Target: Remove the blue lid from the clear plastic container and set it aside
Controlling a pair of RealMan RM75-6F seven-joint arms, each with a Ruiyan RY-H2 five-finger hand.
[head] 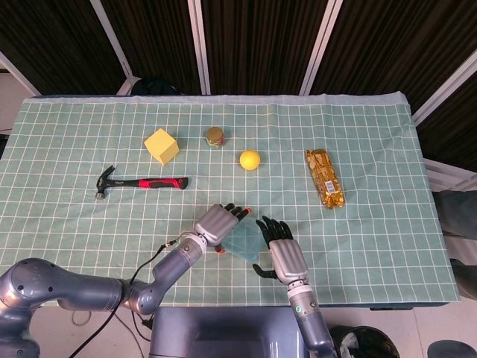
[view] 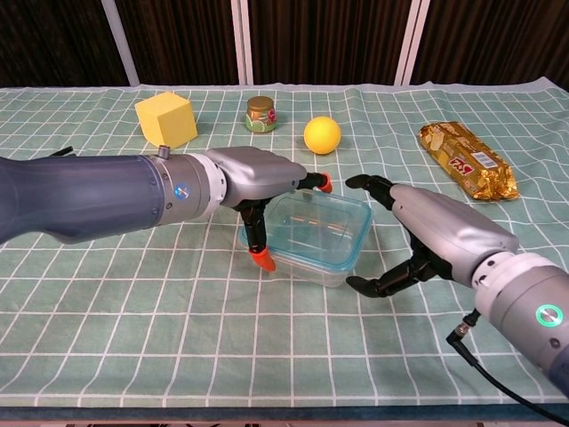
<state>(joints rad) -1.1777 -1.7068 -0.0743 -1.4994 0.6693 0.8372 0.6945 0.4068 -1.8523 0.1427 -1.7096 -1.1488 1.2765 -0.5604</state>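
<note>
Chest view: your left hand point(view: 258, 182) straddles the clear plastic container point(view: 311, 233), blue lid point(view: 342, 263) on, mid-table; whether it grips is unclear. Your right hand point(view: 427, 233) is spread, empty, just beside.

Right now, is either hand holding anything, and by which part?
Left hand grips the container at its left rim; right hand is open beside it, holding nothing.

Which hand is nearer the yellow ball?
Left. The left hand sits at the container's left edge, below the yellow ball; the right hand is farther, toward the container's right.
</note>
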